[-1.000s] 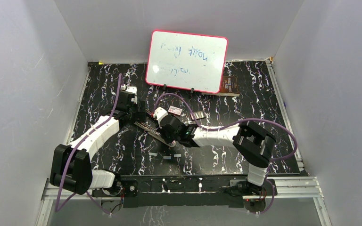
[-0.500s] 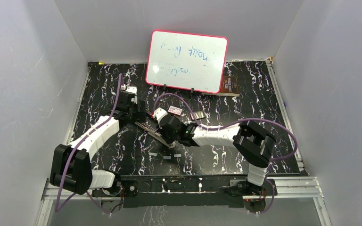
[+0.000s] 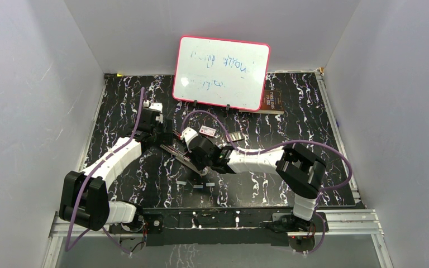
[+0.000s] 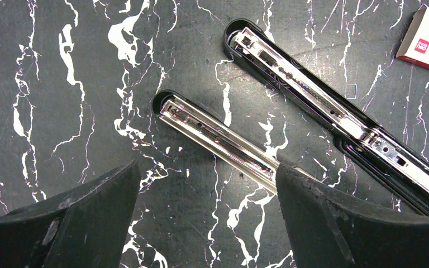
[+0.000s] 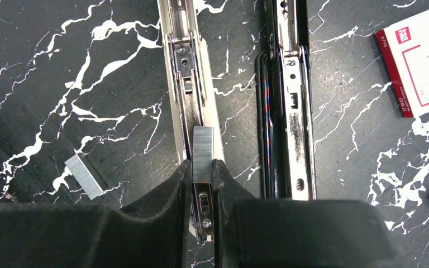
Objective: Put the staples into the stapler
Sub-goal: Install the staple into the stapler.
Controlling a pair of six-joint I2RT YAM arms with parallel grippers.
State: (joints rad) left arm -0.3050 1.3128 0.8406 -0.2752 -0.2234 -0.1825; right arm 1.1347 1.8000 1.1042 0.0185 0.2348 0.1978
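While white walls [image 3: 33,84] are enclosing the black marbled table [image 3: 307,123], the right claw [image 5: 202,167] is pinching a staples strip [image 5: 203,145]; the stapler [image 5: 185,72] is lying open just ahead, rail pointing straight away; the left claw [image 4: 205,170] is hovering agape.

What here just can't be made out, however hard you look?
- Writing on the whiteboard, top view: too faint and small to read.
- Near end of the staples, right wrist view: hidden between the right gripper's fingers.
- Hinge end of the stapler, left wrist view: beyond the right edge.
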